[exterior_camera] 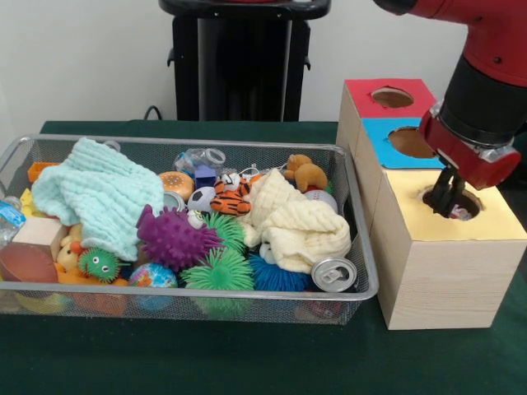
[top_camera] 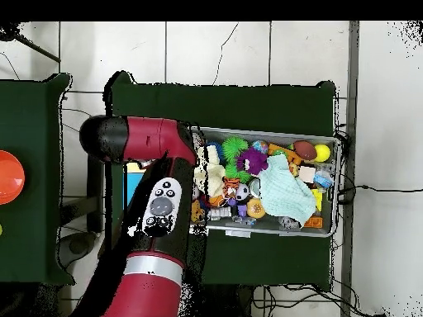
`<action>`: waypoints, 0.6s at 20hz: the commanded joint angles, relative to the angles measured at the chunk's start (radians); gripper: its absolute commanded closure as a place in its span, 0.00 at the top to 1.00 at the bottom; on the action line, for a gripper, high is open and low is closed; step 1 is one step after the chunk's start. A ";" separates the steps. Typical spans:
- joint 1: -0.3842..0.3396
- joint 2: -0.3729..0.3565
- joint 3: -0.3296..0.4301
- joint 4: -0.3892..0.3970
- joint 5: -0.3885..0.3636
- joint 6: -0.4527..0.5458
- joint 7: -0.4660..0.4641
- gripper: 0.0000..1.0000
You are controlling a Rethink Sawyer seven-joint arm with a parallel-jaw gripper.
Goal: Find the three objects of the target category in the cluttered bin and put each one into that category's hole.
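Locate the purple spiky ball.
Front view: purple spiky ball lies in the wire bin, front-centre, between the mint cloth and green spiky balls.

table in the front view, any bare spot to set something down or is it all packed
Bare green cloth runs along the near side of the wire bin and the wooden box. A thin strip lies behind the bin. The bin itself is crammed: cloths, spiky balls, a can. The gripper sits at the box's yellow hole.
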 commanded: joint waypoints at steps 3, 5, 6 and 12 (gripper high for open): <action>0.010 0.057 0.079 -0.021 0.026 -0.061 0.134 0.00; 0.012 0.067 0.078 -0.028 0.027 -0.068 0.136 0.00; 0.013 0.071 0.077 -0.031 0.027 -0.071 0.136 0.00; 0.002 0.105 0.080 -0.040 0.023 -0.120 0.123 0.00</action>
